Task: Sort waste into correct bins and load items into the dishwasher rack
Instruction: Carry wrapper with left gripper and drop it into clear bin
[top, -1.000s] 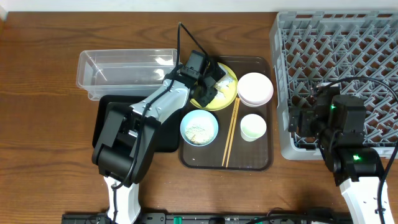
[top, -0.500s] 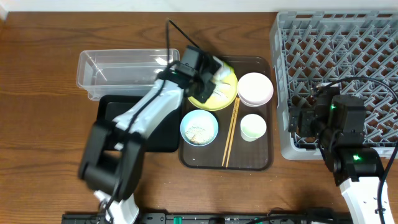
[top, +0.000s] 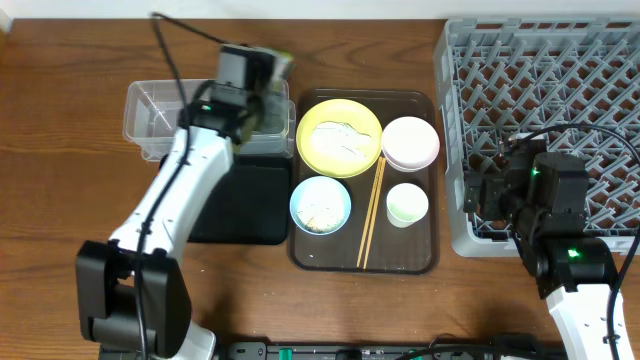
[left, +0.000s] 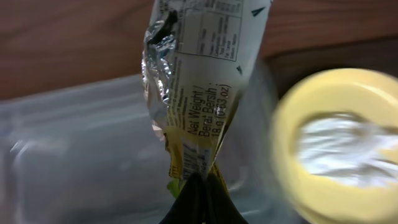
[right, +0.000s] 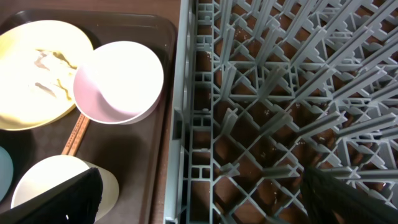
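Note:
My left gripper (top: 262, 88) is shut on the yellow-green snack wrapper (left: 193, 93) and holds it above the right end of the clear tub (top: 160, 115). The yellow plate (top: 340, 137) carries crumpled white tissue (top: 342, 132). The light blue bowl (top: 320, 205) holds rice-like scraps. The pink bowl (top: 411, 142), the pale cup (top: 407, 205) and the chopsticks (top: 372, 212) lie on the brown serving tray (top: 420, 262). My right gripper (right: 205, 199) is open and empty over the left wall of the grey rack (top: 560, 80).
The shallow black tray (top: 245, 205) lies in front of the clear tub, partly under my left arm. The rack fills the table's right side. The brown serving tray sits between the bins and the rack.
My left gripper lifted the wrapper off the yellow plate and carried it left, over the clear tub. The tissue on the plate now shows. The right arm has not moved.

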